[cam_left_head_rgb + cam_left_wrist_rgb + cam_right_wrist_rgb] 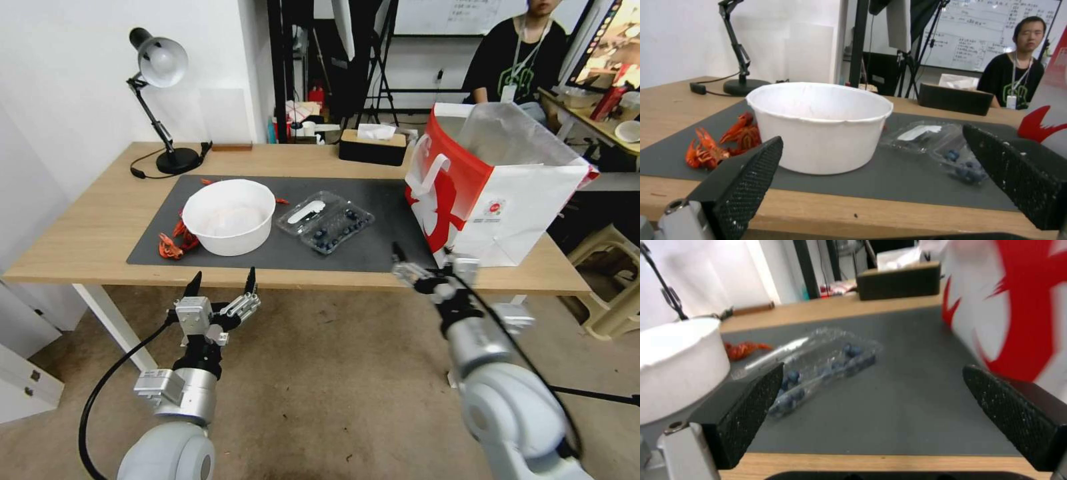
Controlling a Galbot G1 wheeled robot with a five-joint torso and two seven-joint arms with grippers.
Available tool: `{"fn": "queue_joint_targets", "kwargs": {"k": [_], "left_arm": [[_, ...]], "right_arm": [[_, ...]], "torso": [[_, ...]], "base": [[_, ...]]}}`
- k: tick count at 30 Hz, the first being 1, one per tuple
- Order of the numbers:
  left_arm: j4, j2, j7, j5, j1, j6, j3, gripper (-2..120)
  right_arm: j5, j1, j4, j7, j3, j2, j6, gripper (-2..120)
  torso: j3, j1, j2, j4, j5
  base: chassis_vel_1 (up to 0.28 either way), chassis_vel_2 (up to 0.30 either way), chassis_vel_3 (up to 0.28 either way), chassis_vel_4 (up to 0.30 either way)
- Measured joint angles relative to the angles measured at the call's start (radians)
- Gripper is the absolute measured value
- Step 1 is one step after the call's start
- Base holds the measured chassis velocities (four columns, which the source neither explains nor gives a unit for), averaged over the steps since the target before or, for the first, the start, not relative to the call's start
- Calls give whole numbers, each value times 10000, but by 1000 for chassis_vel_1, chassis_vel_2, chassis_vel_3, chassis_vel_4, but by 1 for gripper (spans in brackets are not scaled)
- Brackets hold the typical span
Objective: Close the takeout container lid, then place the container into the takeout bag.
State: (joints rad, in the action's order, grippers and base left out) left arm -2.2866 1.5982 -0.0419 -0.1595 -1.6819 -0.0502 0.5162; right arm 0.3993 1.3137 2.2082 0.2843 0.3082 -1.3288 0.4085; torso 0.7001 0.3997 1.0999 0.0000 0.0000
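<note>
Both grippers, left and right, I hold spread before the table edge; the takeout container lies open on the mat between white bowl and takeout bag.

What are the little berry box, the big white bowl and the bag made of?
The box looks like thin clear plastic: you can see the dark berries through it. The bowl seems matte white paper or foam; its rim looks slightly wavy, but I can't tell which. The bag looks like stiff white paper with red print, standing up on its own with creased edges.
</note>
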Motion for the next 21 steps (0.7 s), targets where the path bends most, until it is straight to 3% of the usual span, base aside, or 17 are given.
{"fn": "queue_joint_targets", "kwargs": {"k": [14,21], "left_arm": [[230,24,-79,33,-87,313,213,100],[348,44,-76,40,-82,454,252,100]], "right_arm": [[1418,-3201,-2193,2562,-2327,-101,1129,100],[1873,-4048,-2886,3314,-2846,-379,1798,100]], "torso": [[0,2,0,0,-2],[-1,3,0,1,-1]], "base": [[0,0,0,0],[0,0,0,0]]}}
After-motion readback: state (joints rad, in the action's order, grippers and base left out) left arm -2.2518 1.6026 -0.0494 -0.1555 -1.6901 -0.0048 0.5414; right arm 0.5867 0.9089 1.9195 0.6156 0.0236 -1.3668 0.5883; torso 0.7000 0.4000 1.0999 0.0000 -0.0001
